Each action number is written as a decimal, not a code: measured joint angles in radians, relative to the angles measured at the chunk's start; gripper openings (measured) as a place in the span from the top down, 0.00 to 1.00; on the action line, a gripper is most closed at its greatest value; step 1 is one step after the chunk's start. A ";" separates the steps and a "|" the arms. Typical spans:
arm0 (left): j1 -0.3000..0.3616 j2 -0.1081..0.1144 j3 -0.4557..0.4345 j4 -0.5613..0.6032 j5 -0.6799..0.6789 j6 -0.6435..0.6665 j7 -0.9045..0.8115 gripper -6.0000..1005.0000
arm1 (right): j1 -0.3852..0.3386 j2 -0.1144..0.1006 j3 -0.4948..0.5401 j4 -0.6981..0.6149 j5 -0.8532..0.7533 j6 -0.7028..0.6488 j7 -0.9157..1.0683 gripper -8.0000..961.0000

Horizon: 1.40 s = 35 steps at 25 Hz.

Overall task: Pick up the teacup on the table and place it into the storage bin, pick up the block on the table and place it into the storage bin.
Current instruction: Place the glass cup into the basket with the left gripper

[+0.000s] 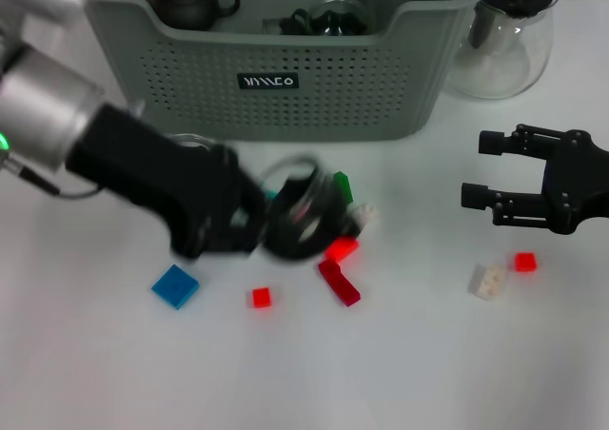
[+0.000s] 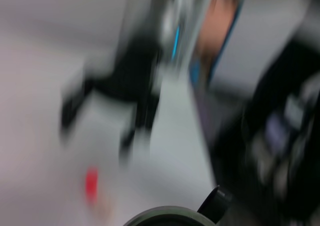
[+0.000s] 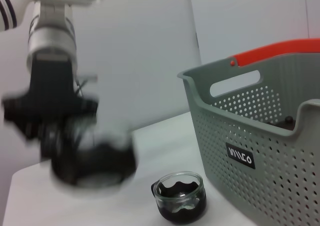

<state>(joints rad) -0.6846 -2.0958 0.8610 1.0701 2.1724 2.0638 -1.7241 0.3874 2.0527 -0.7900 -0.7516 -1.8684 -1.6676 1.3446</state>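
Observation:
My left gripper (image 1: pixel 297 217) moves fast well above the middle of the table, blurred by motion, and appears shut on a dark glass teacup (image 1: pixel 306 211). In the left wrist view that teacup's rim (image 2: pixel 162 217) shows beside its black handle (image 2: pixel 215 205). A second glass teacup (image 3: pixel 179 202) stands on the table before the grey-green storage bin (image 1: pixel 285 78), mostly hidden behind my left arm in the head view. Blocks lie around: blue (image 1: pixel 175 285), small red (image 1: pixel 261 298), dark red (image 1: pixel 340 283), beige (image 1: pixel 487 281). My right gripper (image 1: pixel 481 170) is open and empty at the right.
The bin (image 3: pixel 250 136) holds a dark teapot (image 1: pixel 190 0) and glassware (image 1: pixel 338 16). A clear glass pitcher (image 1: pixel 504 40) stands at the bin's right. More blocks lie near the left gripper: red (image 1: pixel 341 249), green (image 1: pixel 343 185), white (image 1: pixel 366 216); another red (image 1: pixel 524 262) lies by the right gripper.

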 joint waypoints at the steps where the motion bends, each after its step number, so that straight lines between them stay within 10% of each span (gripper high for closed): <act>1: -0.001 0.008 -0.037 -0.023 -0.075 -0.005 0.001 0.93 | 0.000 0.000 0.000 0.000 0.000 0.000 0.000 0.13; 9: -0.032 0.016 -0.229 -0.005 -0.420 -0.302 -0.191 0.90 | -0.006 0.000 0.000 0.001 0.000 -0.001 -0.002 0.13; 15: -0.196 0.125 -0.015 -0.078 -0.249 -0.700 -0.465 0.88 | -0.002 0.001 0.000 0.009 0.000 -0.015 -0.007 0.13; 20: -0.437 0.196 0.104 -0.388 0.088 -0.857 -0.641 0.87 | 0.002 0.004 -0.002 0.011 0.000 -0.017 -0.009 0.13; 35: -0.528 0.026 0.172 -0.504 0.595 -1.053 -0.759 0.82 | 0.003 0.009 -0.006 0.012 0.000 -0.017 -0.010 0.13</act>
<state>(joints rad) -1.2126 -2.0702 1.0330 0.5658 2.7674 1.0105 -2.4835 0.3902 2.0622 -0.7961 -0.7396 -1.8683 -1.6849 1.3346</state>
